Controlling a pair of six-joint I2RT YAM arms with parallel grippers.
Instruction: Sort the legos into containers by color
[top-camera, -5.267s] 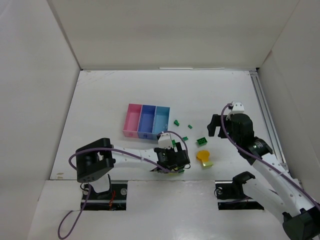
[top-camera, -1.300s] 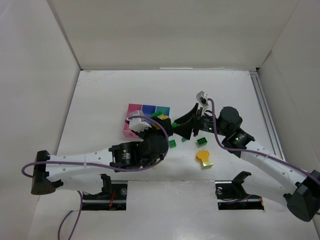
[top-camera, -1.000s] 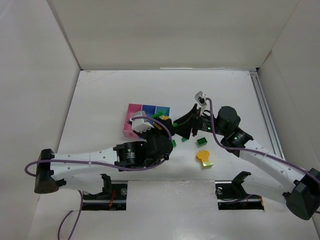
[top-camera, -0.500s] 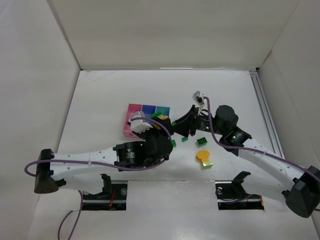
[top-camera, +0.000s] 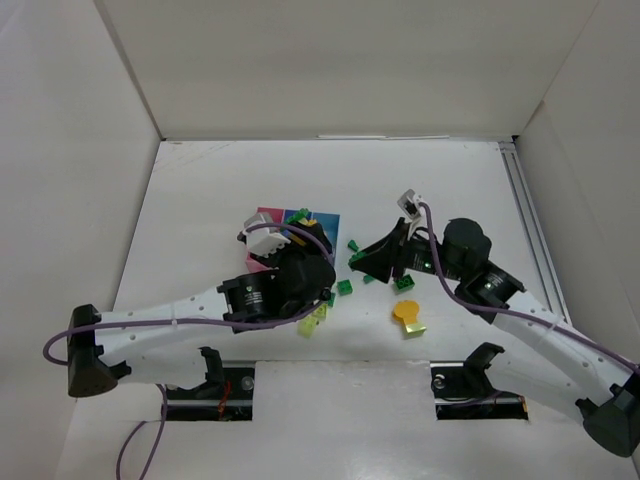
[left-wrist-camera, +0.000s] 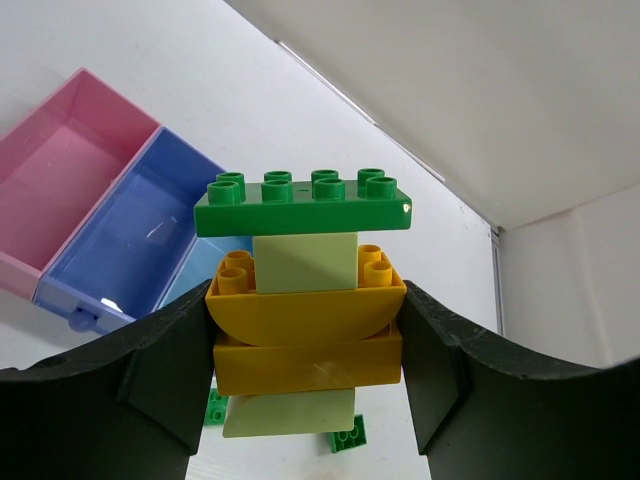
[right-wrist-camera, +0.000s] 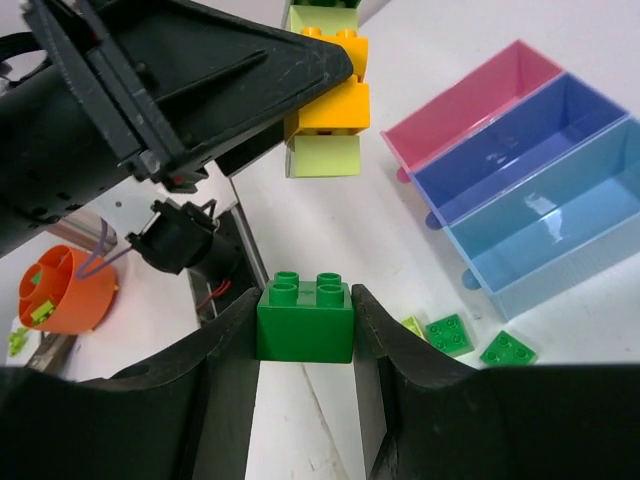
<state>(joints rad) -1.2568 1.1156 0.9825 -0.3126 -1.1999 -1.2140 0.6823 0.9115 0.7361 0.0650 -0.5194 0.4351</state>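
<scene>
— Left pincer (left-wrist-camera: 305, 335), seen from its own wrist: what has it got?
— It is clenched on a stack of legos (left-wrist-camera: 305, 345): a dark green plate on top, then lime, two orange-yellow pieces, and lime at the bottom. The stack is held clear of the surface (left-wrist-camera: 150, 60). Beyond it lie the pink bin (left-wrist-camera: 70, 165) and the purple-blue bin (left-wrist-camera: 125, 235)
— And the right wrist view?
— The right pincer (right-wrist-camera: 305, 330) is grasping a dark green brick (right-wrist-camera: 305, 318) with four studs, pinched between its two fingers. The light blue bin (right-wrist-camera: 560, 235) is the nearest of the three, with three small loose bricks (right-wrist-camera: 450, 333) just beside its end. The left arm's stack shows raised at the upper left
— From above?
— Both arms reach toward the middle, and the left wrist covers most of the bins. A yellow disc (top-camera: 406, 311) lies apart from them, nearer the arms' bases, with a lime piece (top-camera: 415, 328) right against it
</scene>
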